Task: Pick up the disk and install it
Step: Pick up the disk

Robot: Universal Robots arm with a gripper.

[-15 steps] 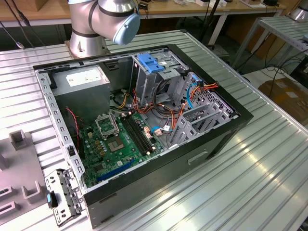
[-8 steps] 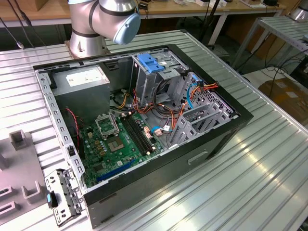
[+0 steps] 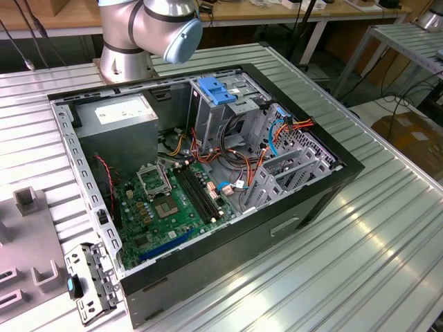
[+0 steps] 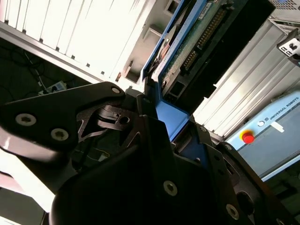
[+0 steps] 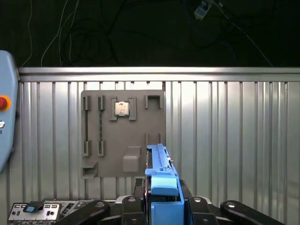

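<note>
**Disk (image 5: 161, 180) carried in the tool (image 5: 161, 208) above the desk (image 5: 234, 140).** The tool's fingers are clamped on the disk at its blue side rails, and the disk is lifted clear of the desk. Its long axis runs straight out from between the fingers, away from the wrist.

- **First wrist view:** the disk is seen edge-on. On the desk beyond it lies a grey fixture plate (image 5: 123, 136) bearing a processor chip (image 5: 122, 108).
- **Second wrist view:** the tool (image 4: 171, 124) is seen from the side. The disk (image 4: 187, 51) turns its green circuit-board face and a row of connector pins to the camera.
- **Exterior view:** the open computer case (image 3: 221, 266) holds a drive cage (image 3: 208, 117) topped by a blue latch (image 3: 218, 91). The fixture plate (image 3: 28, 242) lies toward the exterior view's left of the case.

Judged from the plate lying beneath the tool, the disk hangs well apart from the drive cage, which lies toward the exterior view's right of it
</note>
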